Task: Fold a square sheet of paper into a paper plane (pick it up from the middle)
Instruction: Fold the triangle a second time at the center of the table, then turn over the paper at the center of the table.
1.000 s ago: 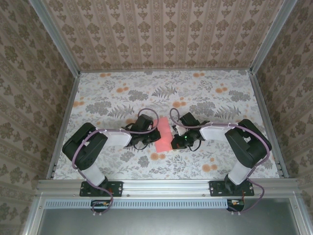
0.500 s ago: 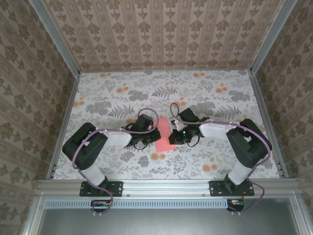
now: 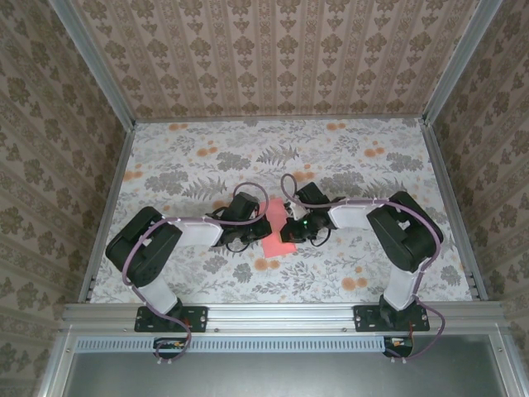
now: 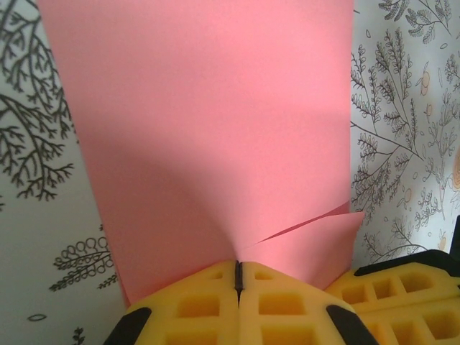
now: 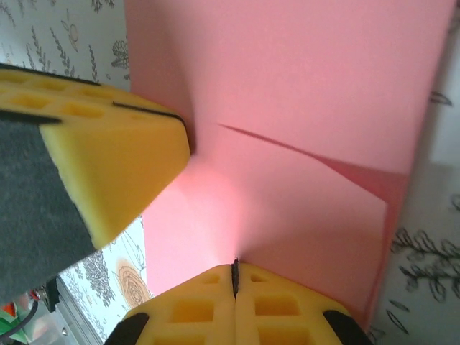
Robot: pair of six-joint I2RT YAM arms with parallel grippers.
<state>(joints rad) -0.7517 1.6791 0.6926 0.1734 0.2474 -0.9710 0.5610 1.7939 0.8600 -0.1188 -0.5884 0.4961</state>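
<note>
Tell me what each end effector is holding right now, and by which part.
Neither is holding anything; both are shut and press on the pink paper: the left end effector just inside its left edge, the right end effector on its folded flap.

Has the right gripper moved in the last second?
Yes. The right gripper has slid left over the pink paper sheet, nearer the left gripper, its elbow farther from the table's right rail.

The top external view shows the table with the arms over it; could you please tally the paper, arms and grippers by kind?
1 salmon-pink sheet of paper
2 robot arms: left arm, right arm
2 two-finger grippers: left gripper, right gripper, each shut and pressing on the paper
Total: 5
</note>
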